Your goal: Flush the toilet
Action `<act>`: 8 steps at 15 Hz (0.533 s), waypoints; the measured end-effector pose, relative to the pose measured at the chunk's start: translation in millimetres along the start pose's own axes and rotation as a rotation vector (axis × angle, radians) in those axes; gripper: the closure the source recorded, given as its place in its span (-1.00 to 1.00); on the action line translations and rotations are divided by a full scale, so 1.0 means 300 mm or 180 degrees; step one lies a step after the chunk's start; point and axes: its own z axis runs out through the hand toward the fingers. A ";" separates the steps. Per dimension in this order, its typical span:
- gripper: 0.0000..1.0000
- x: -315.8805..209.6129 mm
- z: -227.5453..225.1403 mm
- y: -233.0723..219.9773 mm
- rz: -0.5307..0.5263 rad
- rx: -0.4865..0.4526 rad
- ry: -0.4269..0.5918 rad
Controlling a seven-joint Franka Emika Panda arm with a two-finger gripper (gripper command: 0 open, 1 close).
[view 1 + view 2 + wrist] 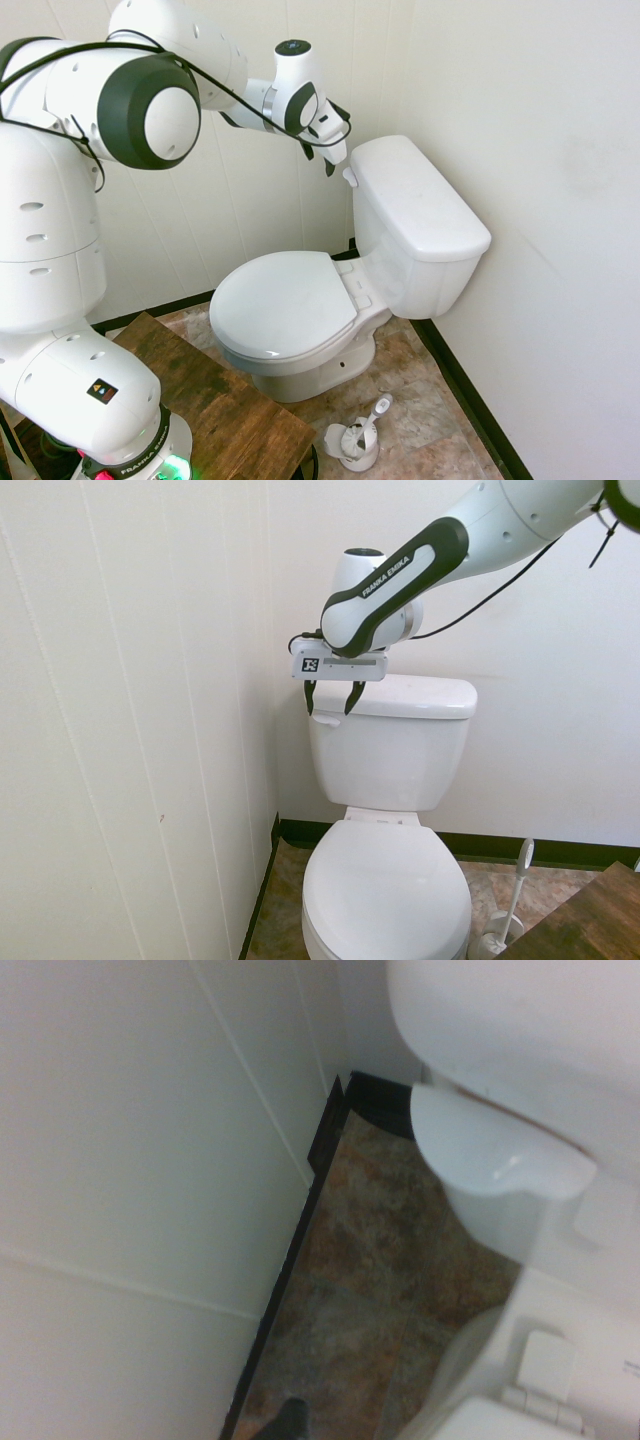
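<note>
Toilet (330,290) is what you are here for, and it stands in the corner of the room, with its tank (392,742) against the back wall and one side close to the panelled side wall. The seat lid (280,300) is down, so you cannot see into the bowl. The tank lid (415,195) is on too, so the water inside stays hidden.

Your hand (331,698) is up by the top front corner of the tank, on the side near the panelled wall. Its two dark fingers (354,696) point down and stand apart, with nothing held between them. The small white flush lever (325,717) sits right below the fingertips. From the side view the hand looks just beside the lever (350,176), but you cannot tell if it touches yet.

The hand seems to be placed there because the lever has to be pushed down to flush. Coming from above lets you press it with a fingertip, no grip needed. The wrist view looks straight down past the lever (500,1155) to the brown floor (370,1260) and the dark baseboard.

On the floor next to the bowl stands a white toilet brush (372,418) in its holder (355,445). It is well apart from the hand, so leave it be. A brown wooden board (220,400) lies by the robot's base.
</note>
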 end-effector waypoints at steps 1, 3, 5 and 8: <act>1.00 0.021 0.025 -0.023 0.0067 0.0010 0.0046; 1.00 0.050 0.069 -0.067 0.0200 0.0030 0.0129; 1.00 0.059 0.095 -0.111 0.0280 0.0073 0.0185; 1.00 0.084 0.119 -0.158 0.0363 0.0132 0.0265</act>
